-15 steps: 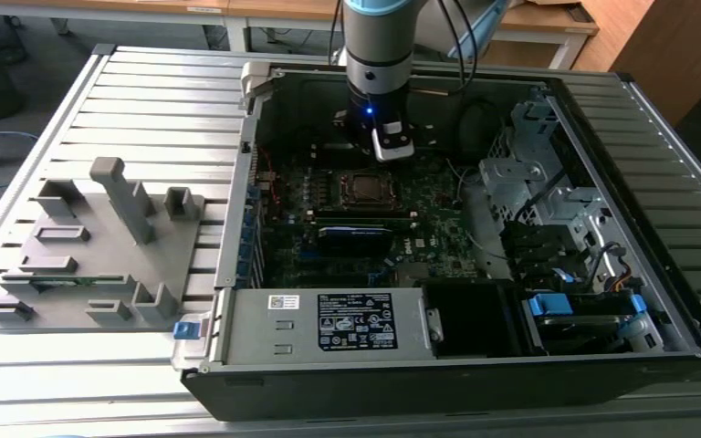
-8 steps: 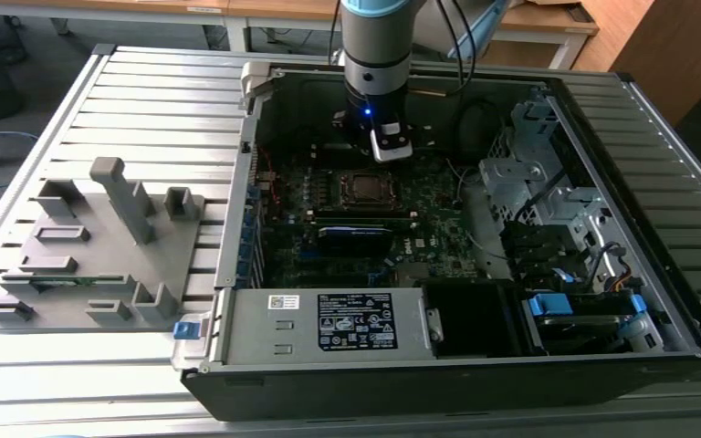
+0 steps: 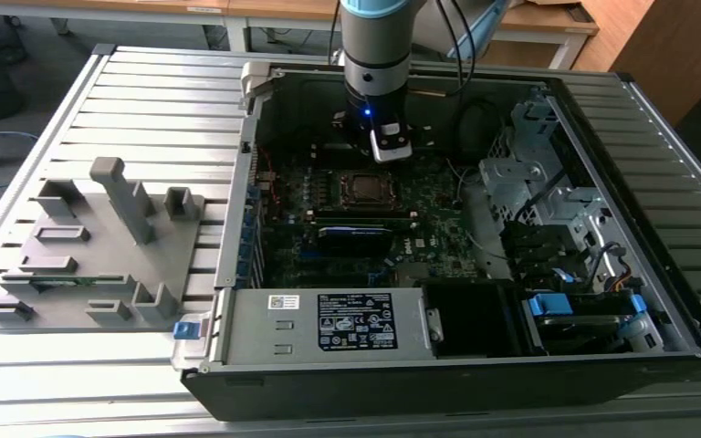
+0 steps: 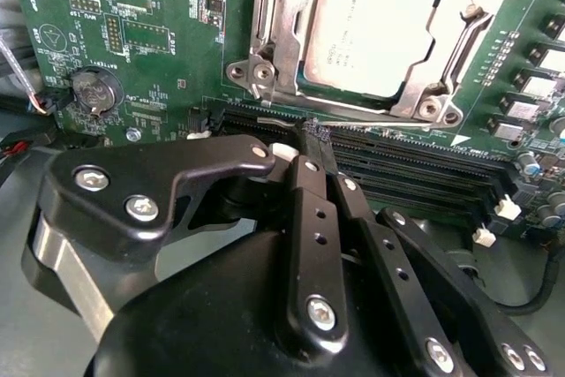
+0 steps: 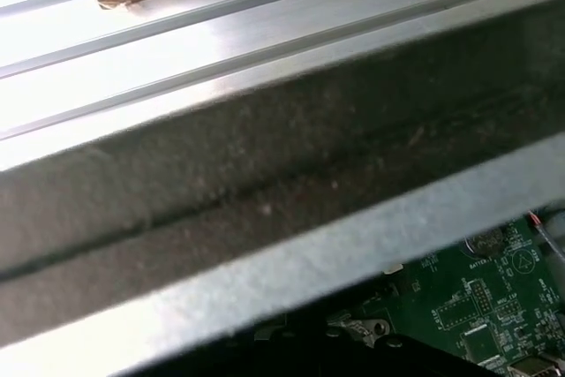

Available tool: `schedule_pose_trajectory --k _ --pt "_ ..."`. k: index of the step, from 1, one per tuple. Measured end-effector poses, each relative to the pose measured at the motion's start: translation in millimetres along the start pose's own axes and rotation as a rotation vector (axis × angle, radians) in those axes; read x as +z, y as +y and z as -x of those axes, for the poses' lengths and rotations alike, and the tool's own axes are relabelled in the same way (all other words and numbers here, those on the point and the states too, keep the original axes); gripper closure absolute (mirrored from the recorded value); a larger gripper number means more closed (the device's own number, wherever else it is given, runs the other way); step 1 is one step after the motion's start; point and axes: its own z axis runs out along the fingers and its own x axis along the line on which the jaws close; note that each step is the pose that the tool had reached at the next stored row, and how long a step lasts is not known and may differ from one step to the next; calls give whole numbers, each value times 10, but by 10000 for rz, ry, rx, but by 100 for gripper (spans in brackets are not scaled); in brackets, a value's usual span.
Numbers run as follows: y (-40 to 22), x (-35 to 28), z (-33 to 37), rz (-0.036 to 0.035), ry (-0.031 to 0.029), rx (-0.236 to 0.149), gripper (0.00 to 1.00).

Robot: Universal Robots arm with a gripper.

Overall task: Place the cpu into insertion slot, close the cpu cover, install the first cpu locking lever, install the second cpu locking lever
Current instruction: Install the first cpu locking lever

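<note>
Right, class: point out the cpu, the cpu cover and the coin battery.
cpu (image 4: 371,28), second wrist view, middle of its top.
cpu cover (image 4: 287,15), second wrist view, a side bar of its frame.
coin battery (image 4: 95,90), second wrist view, centre of its face.

Cropped and hidden
The cpu cover (image 4: 455,50) is cut off at the second wrist view's edge; in the first wrist view the motherboard (image 5: 477,306) is mostly hidden by the case wall (image 5: 265,192).

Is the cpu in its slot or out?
In: the cpu sits flat, framed by the metal cover, in the second wrist view.
</note>
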Motion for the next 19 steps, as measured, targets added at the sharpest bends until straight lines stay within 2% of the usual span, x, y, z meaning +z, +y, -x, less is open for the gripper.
schedule_pose_trajectory --k 19 --pt "4 7 9 -21 -7 -3 89"
